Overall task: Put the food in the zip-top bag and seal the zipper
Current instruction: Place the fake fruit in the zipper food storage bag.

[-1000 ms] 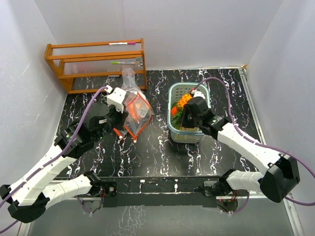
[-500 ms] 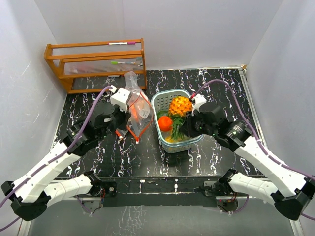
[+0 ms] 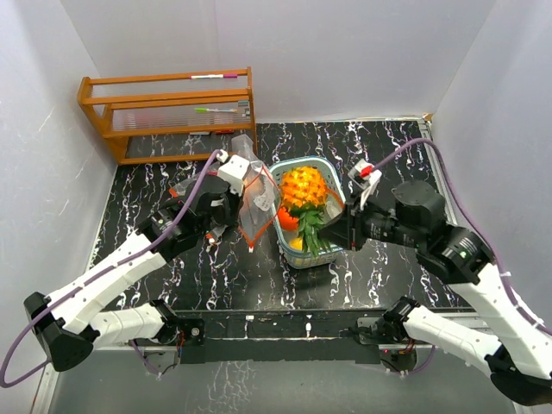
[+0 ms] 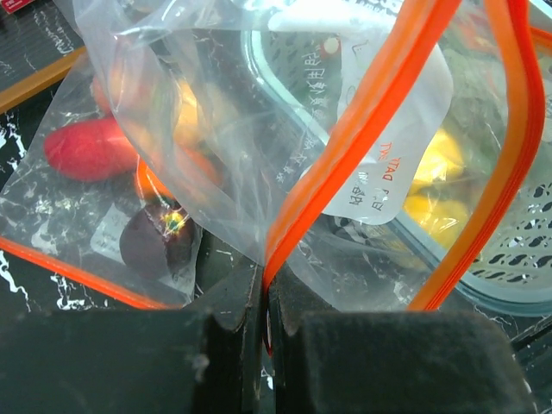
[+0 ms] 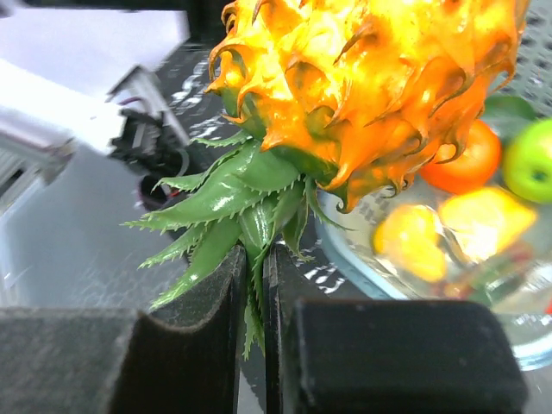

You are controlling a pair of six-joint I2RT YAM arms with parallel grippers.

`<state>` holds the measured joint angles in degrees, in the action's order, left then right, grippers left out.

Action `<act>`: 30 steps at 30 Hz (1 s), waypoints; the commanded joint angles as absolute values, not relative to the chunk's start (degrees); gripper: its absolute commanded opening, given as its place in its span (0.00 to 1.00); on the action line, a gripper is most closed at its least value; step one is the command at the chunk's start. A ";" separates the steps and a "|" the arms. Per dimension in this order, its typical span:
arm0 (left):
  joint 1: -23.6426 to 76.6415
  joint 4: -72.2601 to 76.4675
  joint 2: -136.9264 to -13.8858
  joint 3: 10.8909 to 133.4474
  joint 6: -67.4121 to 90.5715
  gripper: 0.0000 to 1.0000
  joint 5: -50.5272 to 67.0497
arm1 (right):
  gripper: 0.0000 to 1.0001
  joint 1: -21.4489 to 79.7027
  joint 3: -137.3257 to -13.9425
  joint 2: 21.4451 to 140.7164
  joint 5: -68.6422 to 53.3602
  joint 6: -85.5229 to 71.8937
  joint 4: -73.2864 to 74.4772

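Spiky orange toy pineapple (image 3: 304, 186), green leaves pinched by right gripper (image 5: 254, 293), left gripper (image 4: 264, 297) clamping orange zipper (image 4: 362, 121) of bag (image 4: 198, 147), black marbled table (image 3: 224, 276), white walls (image 3: 345, 60).

1. Robot test bench, lab-style: plain white panels (image 3: 345, 52) box in a black marbled table (image 3: 388, 147).
2. Left arm (image 3: 112, 280) and right arm (image 3: 487, 280) bolted to a rail (image 3: 276, 321) at the near edge.
3. Props on show: wooden rack (image 3: 164, 112), toy pineapple (image 3: 304, 185).

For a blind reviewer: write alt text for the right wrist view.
The right tool pinches the green leaves of an orange toy pineapple over a basket holding an orange fruit, a green fruit and yellow pieces.
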<state>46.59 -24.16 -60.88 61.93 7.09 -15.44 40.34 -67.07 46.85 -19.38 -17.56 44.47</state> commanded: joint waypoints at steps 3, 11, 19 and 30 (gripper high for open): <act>46.30 -21.06 -62.83 64.96 7.20 0.00 -15.67 | 0.08 40.09 -67.99 41.95 -39.69 -15.85 32.13; 46.32 -22.17 -63.59 69.41 9.13 0.00 -11.47 | 0.08 40.16 -61.31 43.00 -43.85 -17.61 24.39; 46.32 -21.90 -60.62 71.02 14.22 0.00 -2.36 | 0.08 40.09 -57.03 46.59 -41.61 -18.66 15.35; 46.27 -26.15 -55.37 68.34 15.91 0.00 0.41 | 0.08 40.14 -58.90 51.47 -19.01 -19.18 19.11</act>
<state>45.10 -23.83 -58.57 69.10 14.28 -4.36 40.47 -56.14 50.11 -31.42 -19.20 23.03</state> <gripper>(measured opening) 0.007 0.122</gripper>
